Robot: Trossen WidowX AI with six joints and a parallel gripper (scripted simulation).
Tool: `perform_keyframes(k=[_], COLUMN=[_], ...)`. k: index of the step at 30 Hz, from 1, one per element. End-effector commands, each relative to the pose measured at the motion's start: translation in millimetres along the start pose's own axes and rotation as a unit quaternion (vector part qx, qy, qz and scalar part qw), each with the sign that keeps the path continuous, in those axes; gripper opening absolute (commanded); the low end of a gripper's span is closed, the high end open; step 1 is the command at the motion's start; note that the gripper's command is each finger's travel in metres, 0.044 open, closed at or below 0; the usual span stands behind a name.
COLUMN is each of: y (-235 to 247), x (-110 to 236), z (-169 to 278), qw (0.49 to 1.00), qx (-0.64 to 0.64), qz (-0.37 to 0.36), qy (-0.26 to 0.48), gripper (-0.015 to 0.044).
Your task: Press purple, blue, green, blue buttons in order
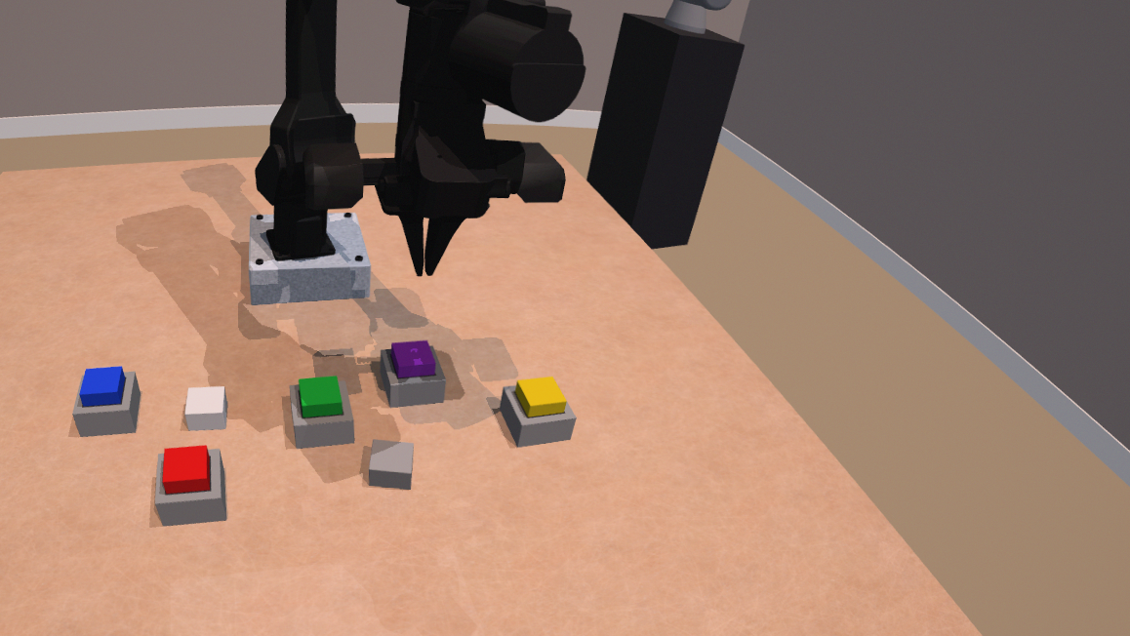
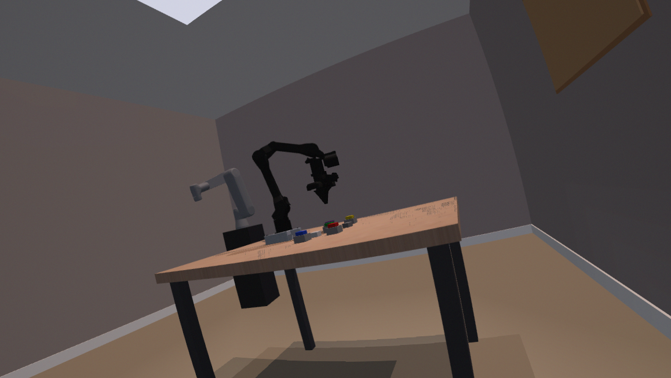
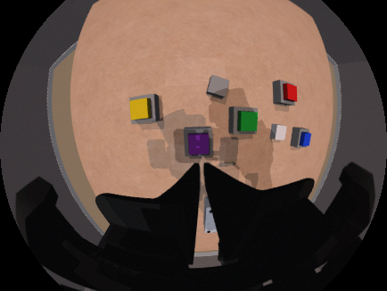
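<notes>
My gripper (image 1: 424,274) (image 2: 326,202) (image 3: 201,167) is shut and empty. It hangs well above the table, over the purple button, touching nothing. The purple button (image 1: 413,359) (image 3: 198,144) stands raised in its grey housing. The green button (image 1: 320,396) (image 3: 248,121) is raised, just left of the purple one in the top view. The blue button (image 1: 102,386) (image 2: 301,232) (image 3: 305,138) is raised at the far left there, and at the right in the wrist view. In the exterior view the purple and green buttons are partly hidden behind the red one.
The red button (image 1: 186,468) (image 2: 332,224) (image 3: 290,92) stands in front of the blue and green ones. The yellow button (image 1: 541,395) (image 2: 349,217) (image 3: 140,109) is right of the purple one in the top view. A white block (image 1: 206,407) (image 3: 279,132) sits between blue and green. A grey block (image 1: 391,463) (image 3: 218,87) lies near green.
</notes>
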State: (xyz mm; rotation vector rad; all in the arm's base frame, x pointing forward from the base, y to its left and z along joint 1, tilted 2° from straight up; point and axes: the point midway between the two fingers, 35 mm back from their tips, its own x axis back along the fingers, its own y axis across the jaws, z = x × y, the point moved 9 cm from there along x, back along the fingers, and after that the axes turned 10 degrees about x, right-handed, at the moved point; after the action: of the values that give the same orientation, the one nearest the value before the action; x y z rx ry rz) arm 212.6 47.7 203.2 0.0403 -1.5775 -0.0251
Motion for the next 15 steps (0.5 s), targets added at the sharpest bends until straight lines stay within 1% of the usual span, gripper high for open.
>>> perform_keyframes(k=[1, 4, 10, 15], y=[-0.7, -15.4, -82.4, -143.1], x=[7.7, 8.4, 10.8, 12.2], z=[2.1, -4.3, -19.4, -15.7], qw=[1.0, 1.0, 1.0, 1.0], qx=[0.003, 0.003, 0.003, 0.002], qz=[0.003, 0.004, 0.008, 0.011], qy=[0.005, 0.004, 0.003, 0.003], gripper=[0.002, 0.002, 0.002, 0.002])
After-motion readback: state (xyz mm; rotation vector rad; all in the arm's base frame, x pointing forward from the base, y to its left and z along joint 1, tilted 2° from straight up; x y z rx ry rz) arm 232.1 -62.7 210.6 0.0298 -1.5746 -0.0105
